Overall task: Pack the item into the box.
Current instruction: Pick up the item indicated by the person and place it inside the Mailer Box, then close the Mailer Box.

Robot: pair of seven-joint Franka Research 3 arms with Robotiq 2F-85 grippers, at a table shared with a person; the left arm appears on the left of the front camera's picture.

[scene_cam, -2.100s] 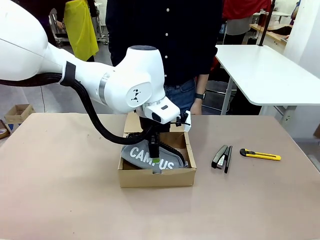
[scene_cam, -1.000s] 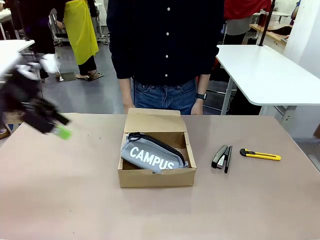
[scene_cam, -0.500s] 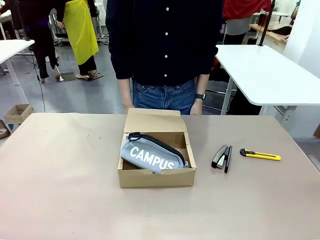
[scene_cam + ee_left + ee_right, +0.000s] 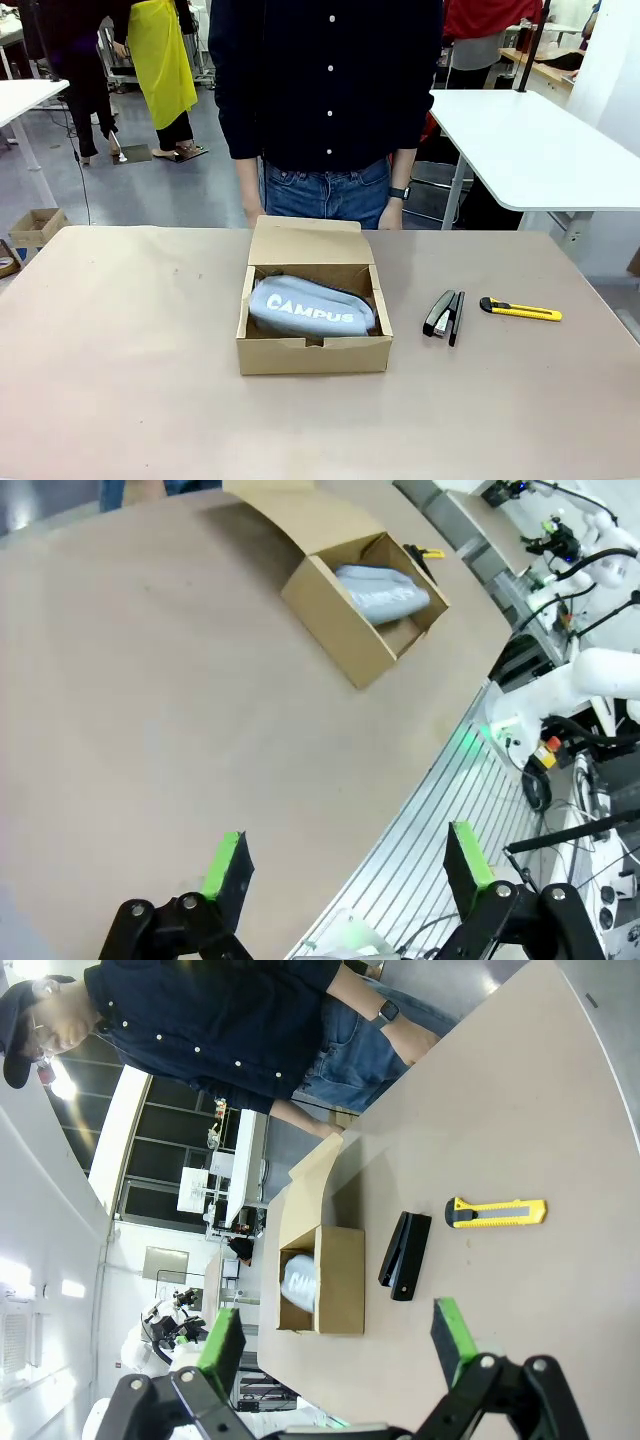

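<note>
Front view: pouch [image 4: 310,305] lies flat inside box [image 4: 313,355], flap [image 4: 305,240] standing up at 12 o'clock. Fingers wide and empty on left gripper [image 4: 345,865] and right gripper [image 4: 335,1335], both well apart from box. Pouch seems below rim; if closing, fold flap toward 6 o'clock evenly.

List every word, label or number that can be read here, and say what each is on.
"CAMPUS": white letters on the grey pouch lying in the cardboard box, front view.
No readable print on the black stapler or yellow utility knife.
Wrist views: the pouch's lettering is too small to read.
</note>
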